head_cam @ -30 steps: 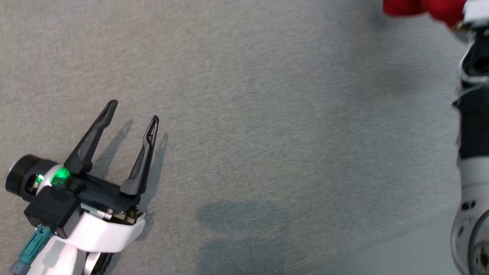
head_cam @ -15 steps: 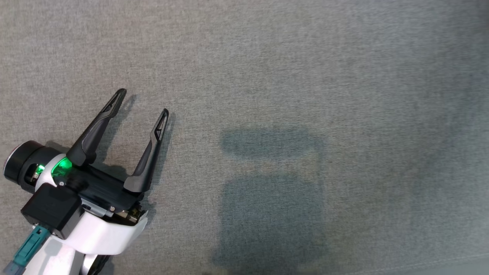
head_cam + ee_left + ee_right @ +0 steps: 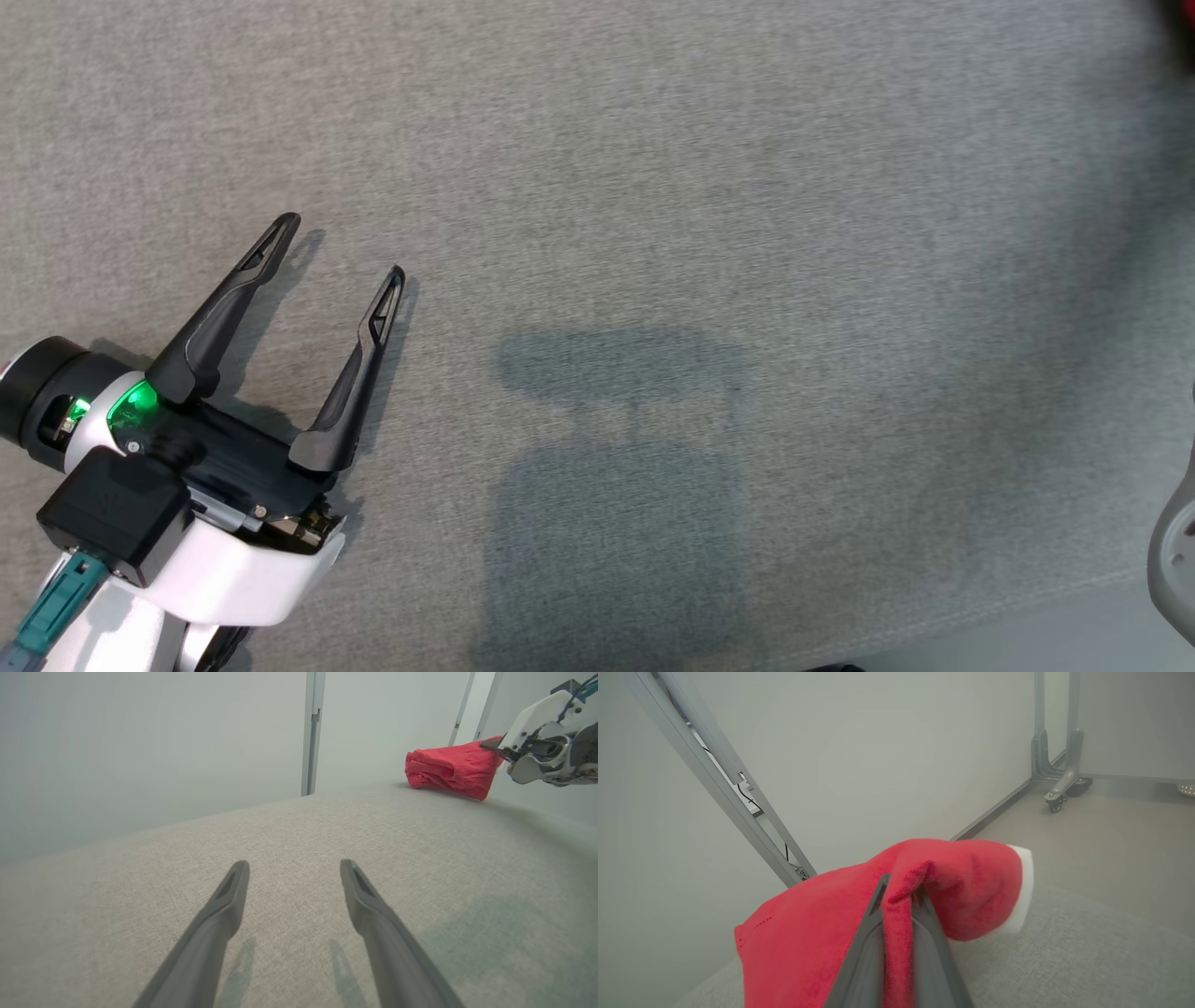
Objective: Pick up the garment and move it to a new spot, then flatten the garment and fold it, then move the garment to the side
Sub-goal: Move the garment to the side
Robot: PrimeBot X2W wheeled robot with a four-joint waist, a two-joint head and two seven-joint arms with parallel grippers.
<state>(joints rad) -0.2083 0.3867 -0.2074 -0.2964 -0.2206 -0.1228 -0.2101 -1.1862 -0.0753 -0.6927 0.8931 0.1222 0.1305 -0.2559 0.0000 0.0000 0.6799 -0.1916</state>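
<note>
The garment (image 3: 446, 767) is a red cloth bunched at the far right end of the grey fabric surface (image 3: 299, 826). My right gripper (image 3: 488, 744) holds its upper right edge. In the right wrist view the right gripper (image 3: 901, 891) is shut on a fold of the red garment (image 3: 808, 933), which drapes over both fingers and carries a white patch (image 3: 1020, 891). My left gripper (image 3: 341, 250) is at the lower left of the head view, open and holding nothing, just above the surface. Its fingers (image 3: 233, 891) point toward the far edge.
The grey fabric surface (image 3: 653, 187) spreads wide under the head camera, with my shadow on it. Pale wall panels and metal posts (image 3: 312, 732) stand behind it. A slanted metal strut (image 3: 714, 774), bare floor and a frame foot with a caster (image 3: 1057, 800) lie beyond the garment.
The head camera has shifted, so the red garment and right forearm seen at the top right a second ago now sit at the frame's edge. The left gripper stays open and empty.
</note>
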